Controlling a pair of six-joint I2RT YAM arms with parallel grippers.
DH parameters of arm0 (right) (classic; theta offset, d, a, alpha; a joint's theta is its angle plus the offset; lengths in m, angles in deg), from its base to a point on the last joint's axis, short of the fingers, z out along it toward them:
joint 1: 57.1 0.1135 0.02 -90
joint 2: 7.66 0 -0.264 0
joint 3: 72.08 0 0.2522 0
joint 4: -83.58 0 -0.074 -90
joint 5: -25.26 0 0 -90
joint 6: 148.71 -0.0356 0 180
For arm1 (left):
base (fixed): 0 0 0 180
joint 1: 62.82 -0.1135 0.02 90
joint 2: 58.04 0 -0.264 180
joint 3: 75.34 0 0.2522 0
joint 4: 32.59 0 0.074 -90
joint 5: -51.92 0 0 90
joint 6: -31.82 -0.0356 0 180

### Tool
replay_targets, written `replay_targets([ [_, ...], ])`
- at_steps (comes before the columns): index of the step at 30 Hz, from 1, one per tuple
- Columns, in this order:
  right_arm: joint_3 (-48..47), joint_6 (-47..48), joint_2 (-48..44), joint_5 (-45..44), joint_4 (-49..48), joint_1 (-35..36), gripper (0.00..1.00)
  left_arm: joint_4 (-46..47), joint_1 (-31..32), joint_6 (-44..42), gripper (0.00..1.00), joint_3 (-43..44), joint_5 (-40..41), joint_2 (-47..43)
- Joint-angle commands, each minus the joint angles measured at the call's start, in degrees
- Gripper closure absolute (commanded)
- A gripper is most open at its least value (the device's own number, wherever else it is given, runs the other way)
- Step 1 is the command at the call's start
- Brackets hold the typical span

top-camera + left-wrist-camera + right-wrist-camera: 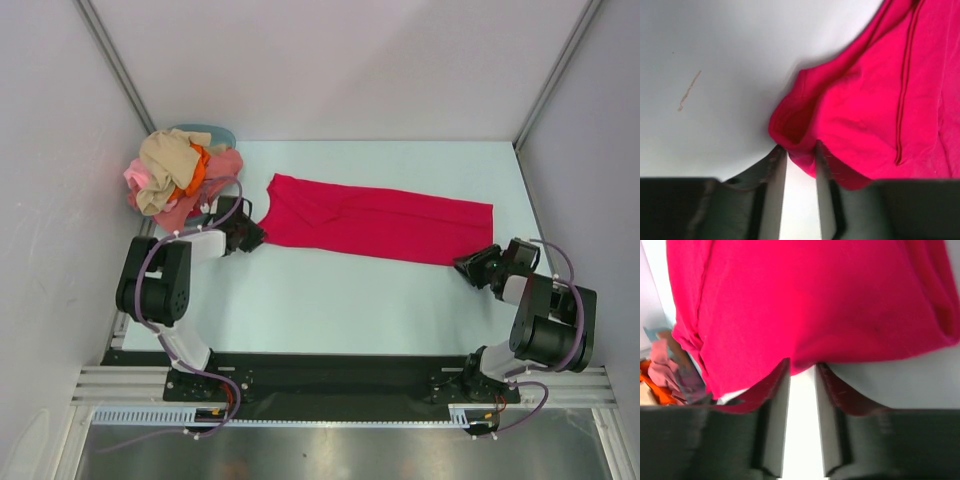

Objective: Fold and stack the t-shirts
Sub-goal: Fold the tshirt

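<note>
We note a robotics lab cell: white wall panels [340,60] in metal framing [112,60] around a pale tabletop [330,300], left arm [160,285] and right arm [545,325] bolted to an aluminium rail [120,385].

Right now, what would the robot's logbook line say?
red t-shirt: spread in long strip | left hand: closing on its left end | right hand: closing on right end | other shirts: heaped far left

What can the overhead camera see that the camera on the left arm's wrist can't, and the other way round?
Only overhead: the right gripper, the heap of t-shirts in the far left corner, the light-blue tub behind it. Only the left wrist: a brown scuff and a stitched seam, close up. Both: the crimson t-shirt, the left gripper at its edge, the pale table.
</note>
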Motion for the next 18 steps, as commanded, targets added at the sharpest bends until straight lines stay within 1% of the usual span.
replay_targets([
  [1,2.7,-3.4,2.1,-4.0,1.7,0.7,0.7,-0.1,-0.4,-0.2,0.69,0.3,2.3,1.4],
  [2,2.8,-3.7,2.1,-4.2,1.4,1.5,0.78,0.0,-0.4,-0.3,0.72,0.4,2.4,1.6],
  [3,2.6,-3.8,2.3,-4.4,1.6,1.8,0.81,0.0,-0.5,-0.8,0.79,0.7,2.4,1.6],
  [4,2.4,-3.6,2.5,-4.3,2.0,2.2,0.86,-0.1,-0.4,-2.1,0.83,1.5,2.7,1.5],
  [5,2.4,-3.6,2.2,-4.1,3.0,2.9,0.97,-0.4,-0.4,-2.6,0.86,2.0,3.8,1.5],
  [6,2.6,-3.6,2.1,-3.9,3.6,3.2,1.0,-0.8,-0.4,-3.8,0.9,3.3,4.4,1.5],
  [10,4.9,-3.3,-2.5,-4.5,8.1,4.9,1.0,-3.4,-0.5,-6.9,0.99,8.1,8.3,3.2],
  [14,7.6,-4.6,-11.4,-5.9,13.1,8.8,1.0,-4.2,-0.5,-8.0,1.0,12.8,9.4,6.1],
  [17,9.3,-6.4,-15.7,-7.0,17.3,14.5,1.0,-3.9,-0.5,-10.1,1.0,16.3,11.2,8.3],
  [18,9.7,-8.0,-18.0,-7.8,18.3,16.0,1.0,-4.1,-0.5,-11.5,1.0,18.6,11.6,8.8],
])
